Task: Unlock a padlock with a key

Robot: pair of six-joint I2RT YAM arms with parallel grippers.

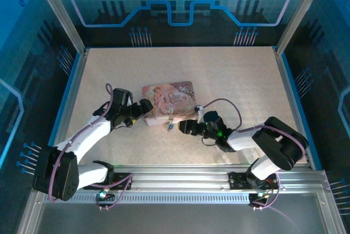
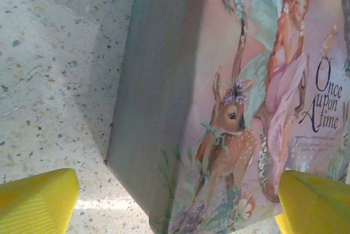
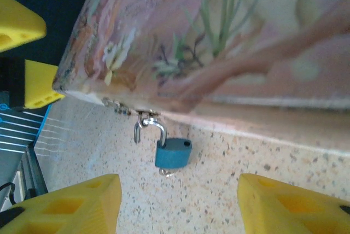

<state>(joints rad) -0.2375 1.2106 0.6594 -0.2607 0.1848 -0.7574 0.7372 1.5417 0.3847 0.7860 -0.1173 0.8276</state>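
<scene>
Before right wrist, padlock (image 3: 173, 153) hangs off tin (image 3: 219, 37); left claw (image 2: 175, 206), right claw (image 3: 178, 206) spread.

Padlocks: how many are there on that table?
1. A small blue metal padlock sits at the clasp on the near side of the pink illustrated rectangular tin box, resting on the speckled table. Another could be hidden behind the box.

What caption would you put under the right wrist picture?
Small blue padlock hooked to the pink tin, ahead of the open right gripper.
</scene>
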